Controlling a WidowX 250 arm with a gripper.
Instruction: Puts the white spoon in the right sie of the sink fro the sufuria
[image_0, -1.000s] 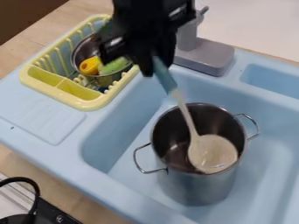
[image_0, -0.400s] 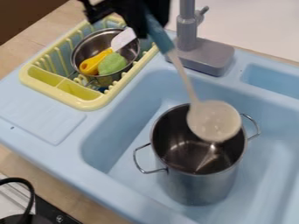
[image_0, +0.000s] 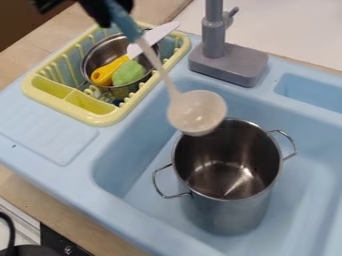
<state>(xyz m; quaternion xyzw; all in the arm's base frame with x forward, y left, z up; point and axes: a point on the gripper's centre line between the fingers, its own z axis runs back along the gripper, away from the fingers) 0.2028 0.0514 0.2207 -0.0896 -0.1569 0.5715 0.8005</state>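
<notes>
Well, from where I'm standing the pincer (image_0: 100, 10) is up over the far edge of the work, and it has the teal handle (image_0: 122, 21) of the white spoon (image_0: 197, 114) in its grasp. The spoon hangs at a slant, down and to the right of the pincer as I look, its round bowl end lowest. That end is seen right by the rim of the tall metal pot (image_0: 230, 212), on the side of the rim nearer the pincer; I can't tell whether the two touch. The pot stands upright in the blue sink (image_0: 130, 152), below the pincer and off to the right, with a looped wire handle on each side of it. Nearly straight below the pincer is the yellow dish rack (image_0: 100, 120), holding a small metal bowl (image_0: 100, 51). Inside that bowl lie a yellow-handled knife (image_0: 108, 75), its white blade pointing up past the bowl's edge and passing behind the spoon's handle, and a green lump (image_0: 127, 73) that I can't make out any better. To the right of the pincer stands the gray tap (image_0: 214, 37) on its blocky base, at the sink's back edge. Farthest below the pincer, beyond the wooden counter (image_0: 33, 192), a black cord (image_0: 9, 232) curves.
</notes>
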